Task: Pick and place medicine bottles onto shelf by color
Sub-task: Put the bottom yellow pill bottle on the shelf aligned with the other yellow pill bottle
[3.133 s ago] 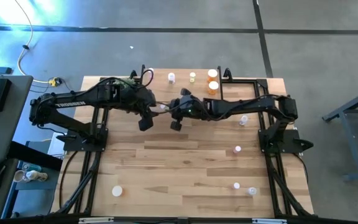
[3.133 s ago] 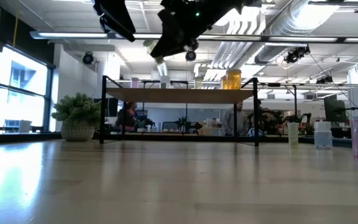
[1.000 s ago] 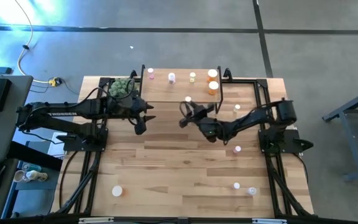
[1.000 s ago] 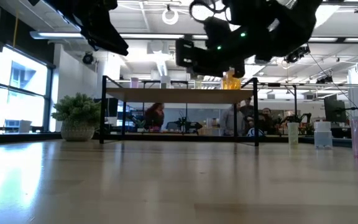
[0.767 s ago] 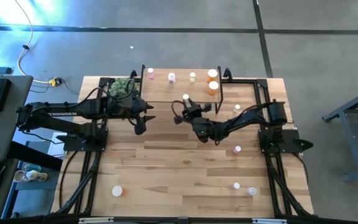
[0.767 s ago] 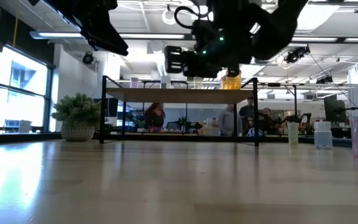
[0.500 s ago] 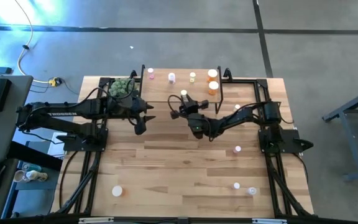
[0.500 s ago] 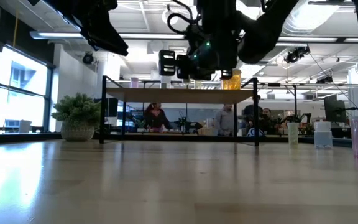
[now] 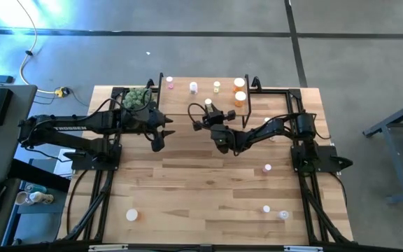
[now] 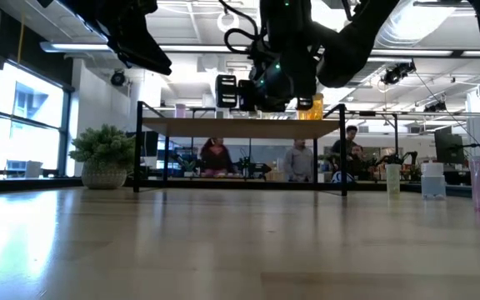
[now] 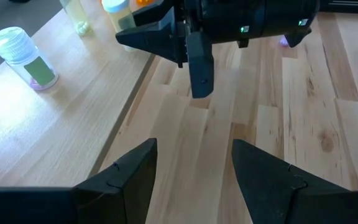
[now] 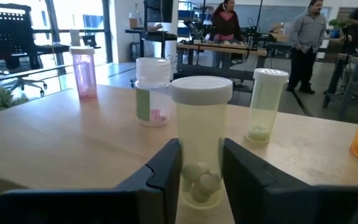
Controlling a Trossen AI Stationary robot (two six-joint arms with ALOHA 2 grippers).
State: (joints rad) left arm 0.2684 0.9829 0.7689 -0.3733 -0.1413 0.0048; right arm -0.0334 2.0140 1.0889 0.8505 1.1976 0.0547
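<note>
My right gripper [image 9: 206,110] is shut on a yellow-green, white-capped medicine bottle [image 12: 202,144] over the near edge of the shelf [image 9: 187,103], about midway along it. Standing on the shelf top are a pink bottle [image 12: 83,71], a whitish bottle with pink pills [image 12: 152,91], another yellow-green bottle [image 12: 265,104] and two orange bottles [image 9: 239,89]. My left gripper [image 9: 164,132] is open and empty, above the table just near of the shelf's left end; in its wrist view [image 11: 194,162] the right gripper [image 11: 194,59] shows ahead. My right gripper pinches the yellow-green bottle's body [image 12: 202,177], below the white cap, between its two fingers [image 12: 166,168]. The fingers come level from the table's near side, one on each side. The bottle stands upright; whether its base touches the shelf top I cannot tell.
A potted plant [image 9: 137,96] stands at the shelf's left end. Loose bottles stand on the table's right side [image 9: 267,168] and near right [image 9: 266,208], [image 9: 283,215], and one at the near left [image 9: 132,215]. People move in the room beyond [image 12: 306,31].
My right gripper has carried the yellow-green bottle toward the table's right and far edges, turning to face the shelf, and has brought it upright over the shelf's near edge. It has stayed shut on the bottle.
</note>
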